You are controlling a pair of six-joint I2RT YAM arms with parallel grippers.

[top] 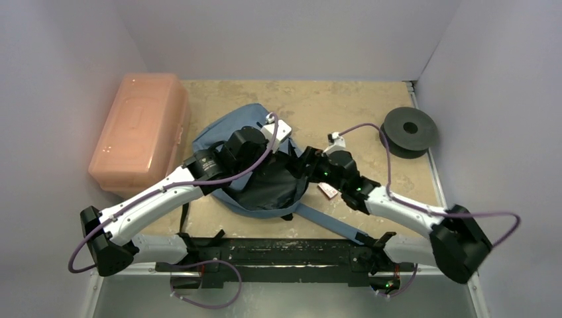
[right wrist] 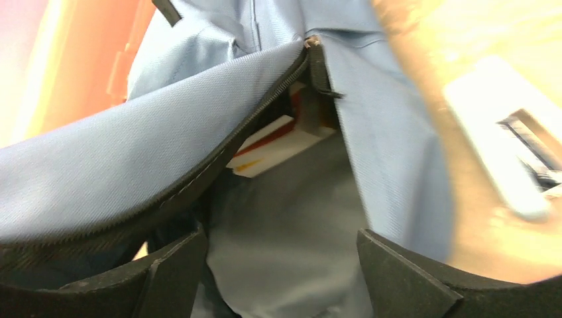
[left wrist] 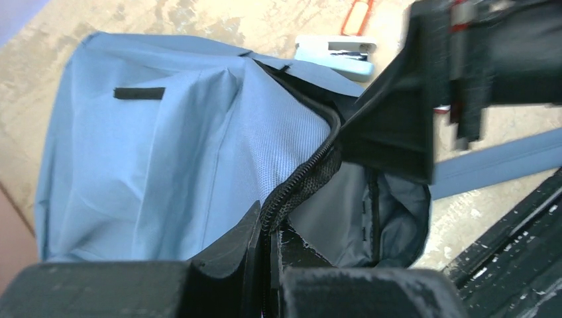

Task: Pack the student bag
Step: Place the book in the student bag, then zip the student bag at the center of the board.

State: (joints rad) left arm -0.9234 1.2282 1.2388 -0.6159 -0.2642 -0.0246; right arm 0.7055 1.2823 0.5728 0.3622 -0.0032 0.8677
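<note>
The student bag (top: 225,136), blue-grey with black zipper trim, lies mid-table with its mouth held apart. My left gripper (left wrist: 274,228) is shut on the bag's zipper edge (left wrist: 311,172) and lifts that flap; from above it (top: 258,156) sits over the bag. My right gripper (right wrist: 281,265) stands open at the mouth of the bag, with only grey lining (right wrist: 285,199) between its fingers; in the top view it (top: 308,165) is at the bag's right rim. Deep inside the bag lies a white and red-orange item (right wrist: 275,140).
A salmon-pink plastic box (top: 139,132) stands left of the bag. A black spool (top: 409,130) sits at the back right. A pale stapler (left wrist: 337,55) and a red-rimmed tag (left wrist: 358,16) lie beside the bag. The bag's blue strap (top: 331,222) trails toward the arm bases.
</note>
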